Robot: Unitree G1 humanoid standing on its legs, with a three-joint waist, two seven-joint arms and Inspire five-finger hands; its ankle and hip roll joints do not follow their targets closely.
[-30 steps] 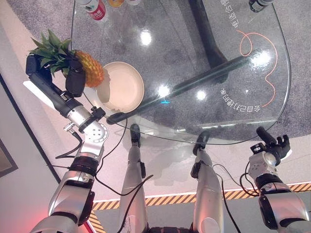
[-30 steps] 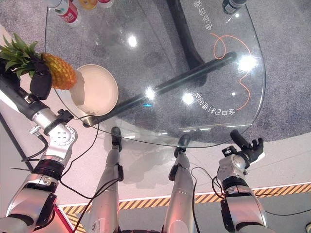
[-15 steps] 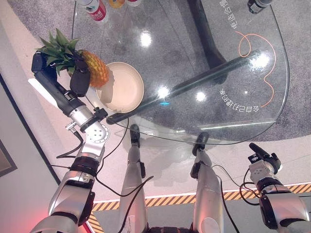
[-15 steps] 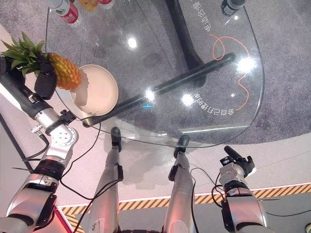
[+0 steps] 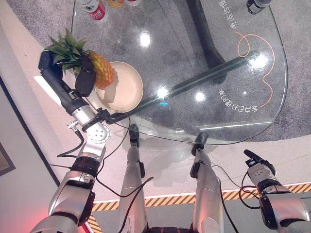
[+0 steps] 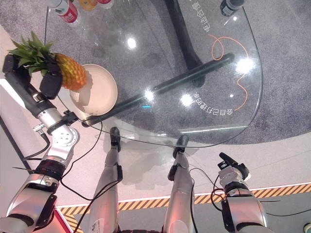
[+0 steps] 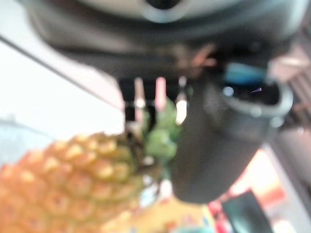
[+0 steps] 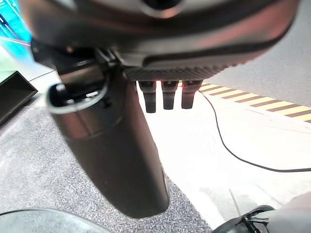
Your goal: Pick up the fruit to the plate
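I count one pineapple (image 5: 101, 69), gripped in my left hand (image 5: 85, 79), and one cream plate (image 5: 122, 87) on the glass bench (image 5: 194, 58). At the bench's far edge stand three bottles near each other: one red-labelled (image 5: 97, 8), one orange (image 5: 115, 3), one partly cut off. One dark object (image 5: 256, 5) sits at the far right corner. My right hand (image 5: 257, 161) holds nothing.
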